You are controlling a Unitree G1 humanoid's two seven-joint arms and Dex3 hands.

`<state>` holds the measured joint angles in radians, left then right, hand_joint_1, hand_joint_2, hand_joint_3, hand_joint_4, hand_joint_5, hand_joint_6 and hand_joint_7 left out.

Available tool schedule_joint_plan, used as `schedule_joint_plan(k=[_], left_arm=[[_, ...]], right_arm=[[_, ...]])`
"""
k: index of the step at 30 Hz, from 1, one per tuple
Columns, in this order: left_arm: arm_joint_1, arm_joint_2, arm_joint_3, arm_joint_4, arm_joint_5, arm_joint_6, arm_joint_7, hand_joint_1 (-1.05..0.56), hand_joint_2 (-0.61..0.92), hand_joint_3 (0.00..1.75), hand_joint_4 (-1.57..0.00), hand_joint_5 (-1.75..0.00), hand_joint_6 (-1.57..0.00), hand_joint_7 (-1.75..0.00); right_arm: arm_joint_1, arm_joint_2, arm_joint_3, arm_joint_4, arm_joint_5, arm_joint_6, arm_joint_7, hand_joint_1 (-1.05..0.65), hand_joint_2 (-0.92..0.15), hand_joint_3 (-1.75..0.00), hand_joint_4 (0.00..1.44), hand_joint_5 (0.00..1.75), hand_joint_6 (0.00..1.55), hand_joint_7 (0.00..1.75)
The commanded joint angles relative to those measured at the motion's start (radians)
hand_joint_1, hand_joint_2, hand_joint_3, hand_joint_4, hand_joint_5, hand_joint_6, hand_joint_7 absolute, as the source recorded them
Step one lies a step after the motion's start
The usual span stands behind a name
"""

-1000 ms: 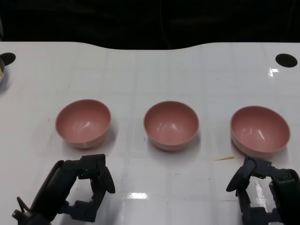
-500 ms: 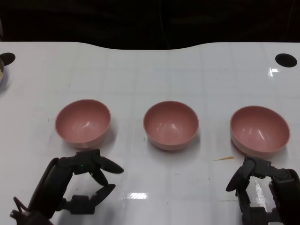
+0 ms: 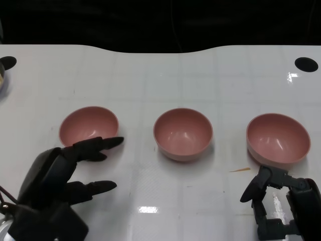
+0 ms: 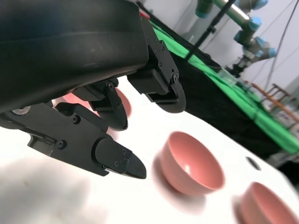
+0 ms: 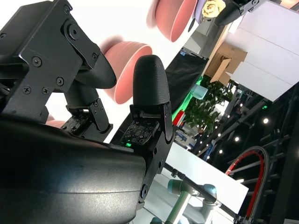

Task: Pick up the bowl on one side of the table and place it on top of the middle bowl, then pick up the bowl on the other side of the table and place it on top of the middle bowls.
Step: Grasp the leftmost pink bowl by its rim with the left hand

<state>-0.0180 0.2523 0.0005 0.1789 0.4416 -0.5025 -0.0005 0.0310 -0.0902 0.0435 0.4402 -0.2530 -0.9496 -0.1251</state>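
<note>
Middle bowl (image 3: pixel 183 133): here's our landmark, a pink bowl sitting upright on the white table (image 3: pixel 160 75), mouth up, nothing stacked in it.

Left bowl (image 3: pixel 89 131): same pink, same row, well apart from the middle bowl on the robot's left side, resting on the table.

Right bowl (image 3: pixel 277 139): the third pink one, well apart from the middle bowl on the robot's right side, also down on the table.

Left hand (image 3: pixel 60 173): it's on the near side of the left bowl, off to the left of the middle bowl, and nothing is in it.

Left fingers (image 3: pixel 103 144): spread wide, upper ones reaching over the near rim of the left bowl, the lower one (image 3: pixel 98 188) stretched out apart from them; whether they touch the rim I cannot tell.

Left wrist view: the black fingers (image 4: pixel 117 161) are splayed in front of the camera, with a pink bowl (image 4: pixel 194 163) beyond them on the table.

Right hand (image 3: pixel 281 203): on the near side of the right bowl, far from the middle bowl, holding nothing.

Right fingers (image 3: pixel 253 188): closed together, just short of the right bowl.

Small orange streak (image 3: pixel 239 170): on the table between the middle bowl and the right bowl, toward the near edge.
</note>
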Motion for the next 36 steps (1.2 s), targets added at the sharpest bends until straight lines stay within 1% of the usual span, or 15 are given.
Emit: schedule_joint_plan(k=[1,3,4,7,12,15,18,24,27,30,32,34,35,36], left_arm=[[-0.02,0.035,-0.005,-0.034,0.101,0.063,0.072,-0.39,0.85,0.0,-0.58,-0.37,-0.57,0.0],[-0.031,0.043,-0.02,-0.05,0.167,0.11,0.099,-0.43,0.87,0.01,-0.54,-0.33,-0.53,0.0],[-0.037,0.048,-0.031,-0.056,0.198,0.131,0.11,-0.44,0.87,0.01,-0.51,-0.3,-0.48,0.0],[-0.052,0.064,-0.066,-0.065,0.282,0.184,0.138,-0.45,0.88,0.01,-0.48,-0.27,-0.41,0.0],[-0.069,0.083,-0.113,-0.083,0.366,0.26,0.147,-0.45,0.89,0.01,-0.44,-0.24,-0.37,0.0],[-0.105,0.068,-0.174,-0.059,0.474,0.369,0.157,-0.45,0.9,0.01,-0.44,-0.23,-0.36,0.0],[-0.15,0.053,-0.238,-0.026,0.569,0.495,0.136,-0.45,0.92,0.02,-0.44,-0.22,-0.34,0.0],[-0.228,0.035,-0.324,0.069,0.636,0.633,0.145,-0.39,0.88,0.0,-0.53,-0.2,-0.44,-0.03],[-0.279,0.027,-0.371,0.137,0.671,0.704,0.137,-0.39,0.89,0.01,-0.57,-0.19,-0.48,-0.03],[-0.325,0.023,-0.407,0.206,0.673,0.742,0.13,-0.39,0.9,0.01,-0.66,-0.21,-0.52,-0.04],[-0.353,0.02,-0.425,0.253,0.66,0.751,0.129,-0.38,0.91,0.01,-0.75,-0.29,-0.56,-0.04],[-0.383,0.021,-0.445,0.302,0.65,0.753,0.129,-0.37,0.92,0.01,-0.7,-0.57,-0.61,-0.02],[-0.397,0.021,-0.453,0.327,0.643,0.751,0.133,-0.37,0.92,0.01,-0.67,-0.78,-0.66,-0.01],[-0.412,0.021,-0.46,0.354,0.637,0.748,0.141,-0.37,0.92,0.01,-0.66,-0.91,-0.68,-0.01]], right_arm=[[-0.007,-0.008,-0.011,0.005,-0.01,-0.007,-0.017,0.05,-0.14,-1.69,0.9,1.64,0.87,1.35],[-0.007,-0.008,-0.01,0.006,-0.008,-0.007,-0.018,0.05,-0.14,-1.7,0.9,1.63,0.87,1.35],[-0.007,-0.007,-0.01,0.006,-0.006,-0.005,-0.019,0.04,-0.14,-1.7,0.9,1.63,0.87,1.35],[-0.007,-0.006,-0.01,0.004,-0.005,-0.003,-0.021,0.04,-0.14,-1.7,0.9,1.64,0.87,1.35],[-0.006,-0.007,-0.011,0.0,-0.01,0.001,-0.028,0.03,-0.14,-1.7,0.9,1.64,0.87,1.35],[-0.006,-0.009,-0.009,-0.002,-0.018,0.005,-0.032,0.03,-0.14,-1.7,0.9,1.65,0.87,1.35],[-0.005,-0.007,-0.008,-0.009,-0.024,0.012,-0.033,0.03,-0.14,-1.69,0.9,1.65,0.87,1.35],[-0.003,-0.007,-0.005,-0.016,-0.033,0.022,-0.033,0.05,-0.14,-1.68,0.89,1.65,0.86,1.35],[-0.002,-0.006,-0.005,-0.021,-0.045,0.025,-0.041,0.05,-0.13,-1.68,0.89,1.63,0.87,1.34],[-0.002,-0.006,-0.004,-0.019,-0.042,0.023,-0.04,0.05,-0.13,-1.68,0.9,1.62,0.87,1.33],[-0.004,-0.006,-0.002,-0.016,-0.036,0.02,-0.038,0.05,-0.13,-1.68,0.9,1.62,0.87,1.33],[-0.004,-0.006,-0.003,-0.017,-0.04,0.021,-0.04,0.05,-0.13,-1.69,0.91,1.63,0.88,1.33],[-0.004,-0.006,-0.003,-0.018,-0.042,0.022,-0.042,0.05,-0.13,-1.69,0.91,1.63,0.88,1.33],[-0.002,-0.006,-0.002,-0.021,-0.042,0.027,-0.041,0.05,-0.13,-1.69,0.91,1.63,0.88,1.33]])
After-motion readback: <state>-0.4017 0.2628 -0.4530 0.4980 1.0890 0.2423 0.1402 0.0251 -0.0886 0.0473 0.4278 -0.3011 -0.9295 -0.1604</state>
